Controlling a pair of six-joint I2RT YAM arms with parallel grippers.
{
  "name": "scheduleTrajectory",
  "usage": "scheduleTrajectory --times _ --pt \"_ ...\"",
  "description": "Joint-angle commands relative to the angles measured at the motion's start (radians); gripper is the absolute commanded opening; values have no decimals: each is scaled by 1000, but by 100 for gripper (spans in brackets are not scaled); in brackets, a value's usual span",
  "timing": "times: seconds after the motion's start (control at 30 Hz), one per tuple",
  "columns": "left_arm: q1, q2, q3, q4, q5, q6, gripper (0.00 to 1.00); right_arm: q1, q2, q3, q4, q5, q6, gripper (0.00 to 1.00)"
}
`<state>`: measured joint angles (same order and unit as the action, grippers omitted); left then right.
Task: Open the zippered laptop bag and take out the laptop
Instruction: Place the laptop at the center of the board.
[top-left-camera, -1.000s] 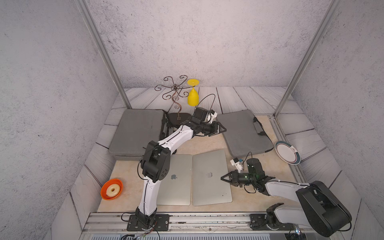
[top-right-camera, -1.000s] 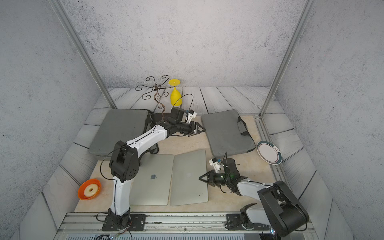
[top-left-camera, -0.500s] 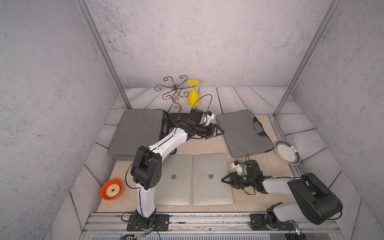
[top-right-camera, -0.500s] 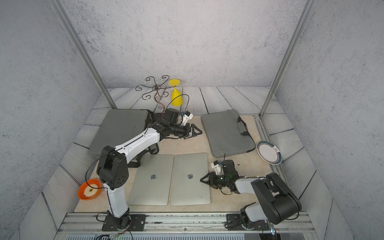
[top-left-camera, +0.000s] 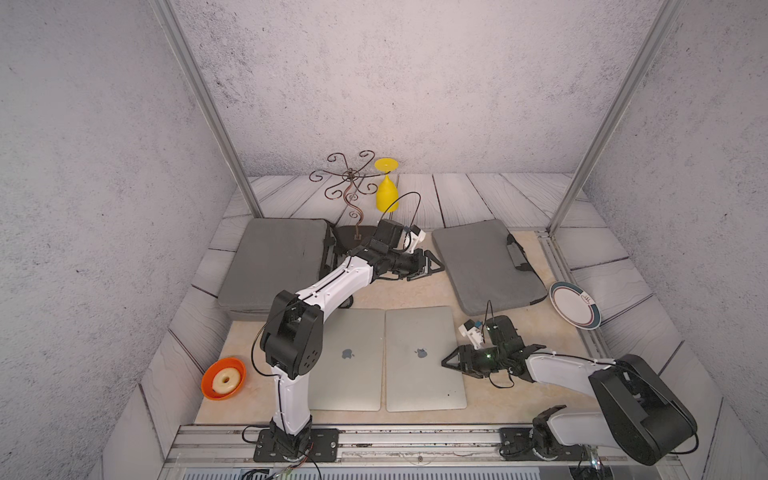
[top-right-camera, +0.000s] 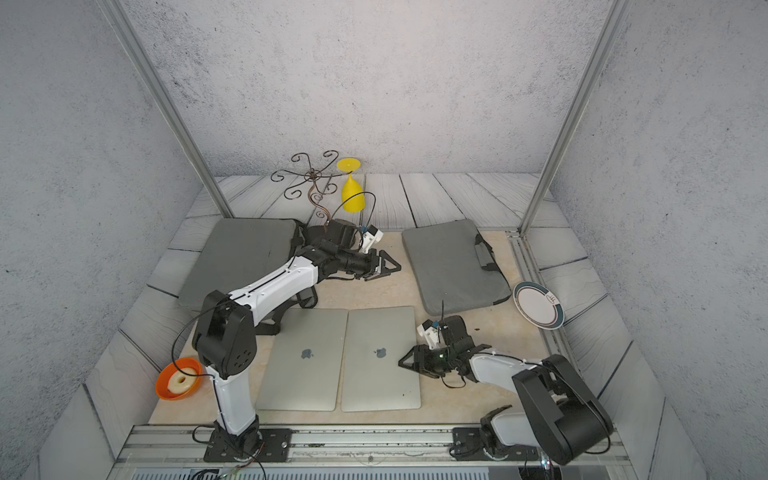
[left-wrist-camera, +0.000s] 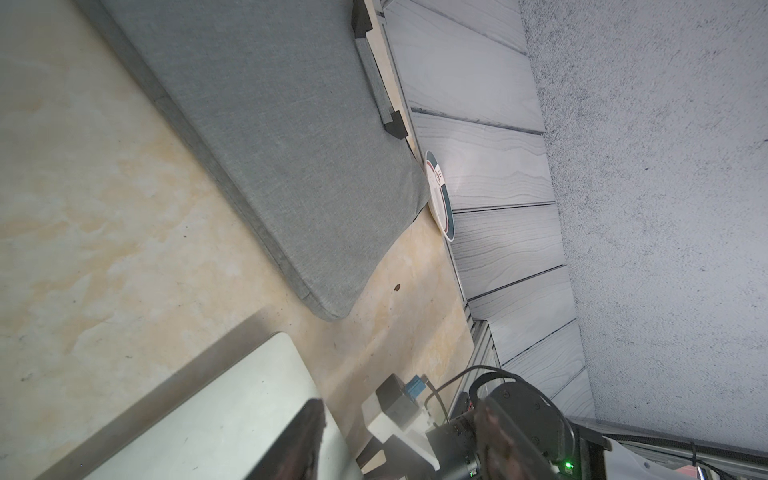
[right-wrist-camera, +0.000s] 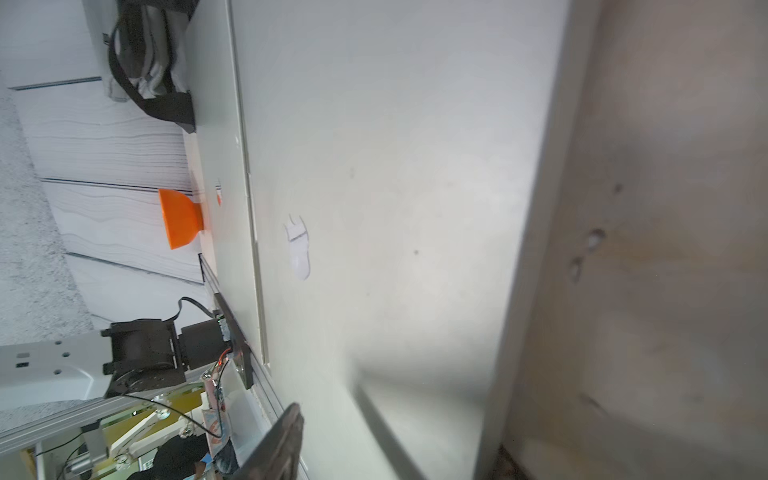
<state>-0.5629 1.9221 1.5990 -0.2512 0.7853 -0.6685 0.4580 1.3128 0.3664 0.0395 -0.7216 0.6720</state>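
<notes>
flat smooth silver laptop (top-left-camera: 424, 357), right gripper (top-left-camera: 448, 361) spread at edge; left gripper (top-left-camera: 432, 268) spread, empty; woven grey bag (top-left-camera: 484, 266).

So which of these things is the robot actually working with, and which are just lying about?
For the job: bag, second bag, laptop, second laptop.

Just lying about: wire stand, yellow glass, plate, orange bowl with a doughnut.
</notes>
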Motion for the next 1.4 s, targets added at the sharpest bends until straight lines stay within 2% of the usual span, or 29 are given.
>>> scheduleTrajectory --times 0.0,0.27,0.67,1.0,1.13,1.2,1.37 --pt "9 -30 -11 -4 23 26 60 18 -51 28 -177 32 -74 60" --pt "13 -36 -20 -8 29 31 60 78 -89 53 -273 44 -92 61" --pt "21 -46 -33 -18 34 42 61 121 -72 79 -272 61 -77 63" --pt "26 -69 -20 -92 -13 93 61 89 -216 203 -506 311 -127 77" --pt "21 -87 -52 -99 -55 68 61 17 -263 274 -592 449 -154 84" --pt "17 -100 -88 -82 -77 36 61 -56 -277 303 -623 508 -163 87" --pt "-18 -129 -199 27 -152 -87 62 -270 -259 357 -616 562 -150 92"
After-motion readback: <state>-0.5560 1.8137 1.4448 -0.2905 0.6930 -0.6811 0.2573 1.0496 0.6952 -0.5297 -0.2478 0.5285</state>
